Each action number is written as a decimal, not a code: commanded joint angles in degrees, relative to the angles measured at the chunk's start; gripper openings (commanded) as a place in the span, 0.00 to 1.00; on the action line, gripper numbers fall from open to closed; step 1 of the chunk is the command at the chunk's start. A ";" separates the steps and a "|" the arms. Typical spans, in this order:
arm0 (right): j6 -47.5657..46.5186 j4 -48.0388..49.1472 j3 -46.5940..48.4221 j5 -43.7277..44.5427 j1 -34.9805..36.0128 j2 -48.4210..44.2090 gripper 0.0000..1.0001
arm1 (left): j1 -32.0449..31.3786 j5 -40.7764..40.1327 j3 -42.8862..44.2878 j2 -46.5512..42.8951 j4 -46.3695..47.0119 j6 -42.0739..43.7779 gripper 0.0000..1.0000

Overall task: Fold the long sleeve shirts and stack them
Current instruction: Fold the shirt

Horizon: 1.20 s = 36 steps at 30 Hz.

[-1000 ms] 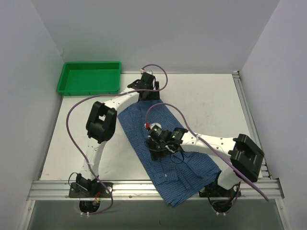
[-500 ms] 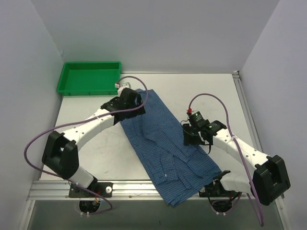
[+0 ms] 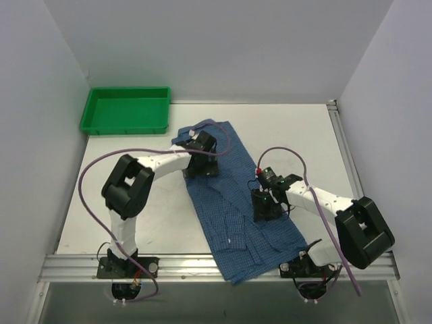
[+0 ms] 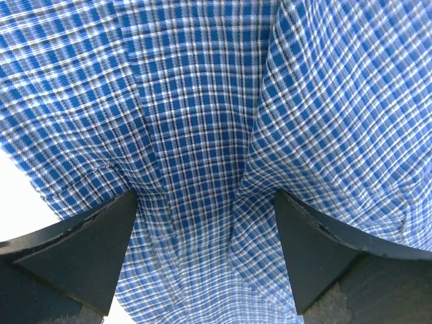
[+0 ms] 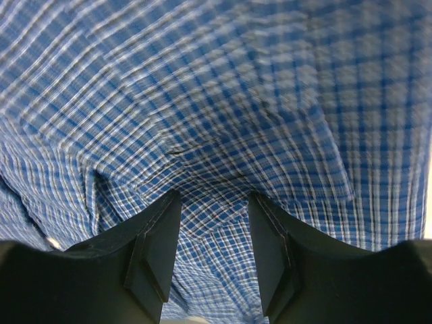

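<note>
View from above: a blue checked long sleeve shirt [image 3: 226,226] lies spread on a white surface [image 3: 297,142]. It runs on a slant from the far middle down to the near edge, where its lower end drapes over a metal rail [image 3: 88,264].

The left claw [image 3: 201,160] is set down on the far part of the shirt, close to its left border. In its wrist view its two dark fingers [image 4: 81,250] are spread wide, with a raised ridge of checked cloth running between them and not clamped.

The right claw [image 3: 263,210] sits at the shirt's right border, about halfway along it. In its wrist view its fingers [image 5: 155,253] are half closed and pinch a gathered fold of the shirt, with creases fanning out from the gap.

A green tray [image 3: 121,126] stands at the far left corner of the surface, very close to the shirt, which lies wholly outside it. Only the tray's green floor shows.

A purple cable [image 3: 223,131] from the left arm loops over the far end of the shirt. The right arm's forearm crosses the bare surface and the shirt's right border, hiding a little of the cloth. White walls close in the left, the right and the far side.
</note>
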 commanded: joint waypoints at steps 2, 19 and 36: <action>4.05 5.86 -0.19 -6.35 2.97 4.13 0.44 | 1.26 5.33 10.73 11.12 4.07 6.72 0.93; -0.25 2.18 11.24 -0.55 -1.94 2.66 0.45 | 4.78 3.84 18.61 2.03 3.02 7.45 0.95; 4.68 7.71 2.09 -1.69 -6.96 2.54 0.39 | 2.50 14.56 -34.94 -35.44 6.08 -7.05 0.87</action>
